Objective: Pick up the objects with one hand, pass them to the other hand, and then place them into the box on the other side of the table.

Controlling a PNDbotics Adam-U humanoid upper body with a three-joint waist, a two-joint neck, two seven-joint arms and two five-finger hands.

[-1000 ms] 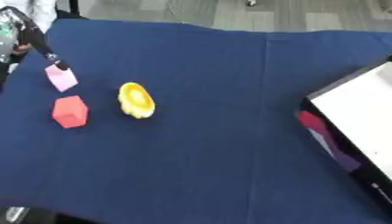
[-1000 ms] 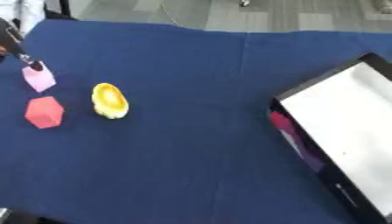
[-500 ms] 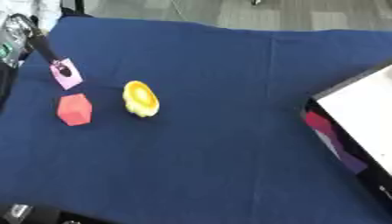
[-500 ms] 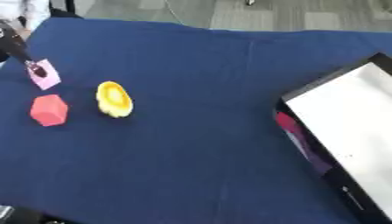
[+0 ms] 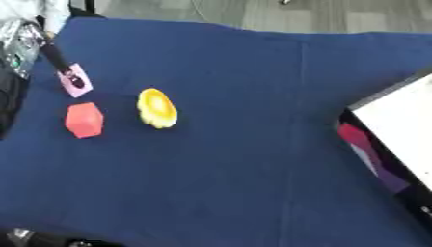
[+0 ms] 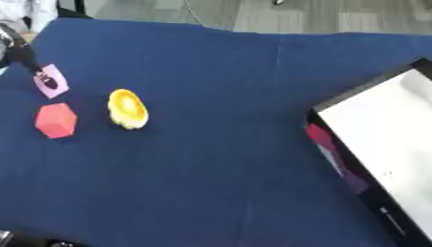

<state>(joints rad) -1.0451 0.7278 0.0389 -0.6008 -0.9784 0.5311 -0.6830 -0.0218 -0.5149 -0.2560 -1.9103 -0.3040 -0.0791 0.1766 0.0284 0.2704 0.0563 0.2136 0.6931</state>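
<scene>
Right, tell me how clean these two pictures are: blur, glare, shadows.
Left eye view: soft throughout, edges of the pink block and red block smeared; the left hand is a dark streak reaching the pink block. Right eye view: the box interior is washed out to near white, no detail. Light is even in both; the yellow object casts only a faint shadow on the blue cloth.

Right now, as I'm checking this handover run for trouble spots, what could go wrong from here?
The left robot hand reaches the pink block with only a fingertip showing, so it may push the block rather than grasp it. The red block and yellow object lie close by and could get knocked. The box sits far across the blue cloth.
</scene>
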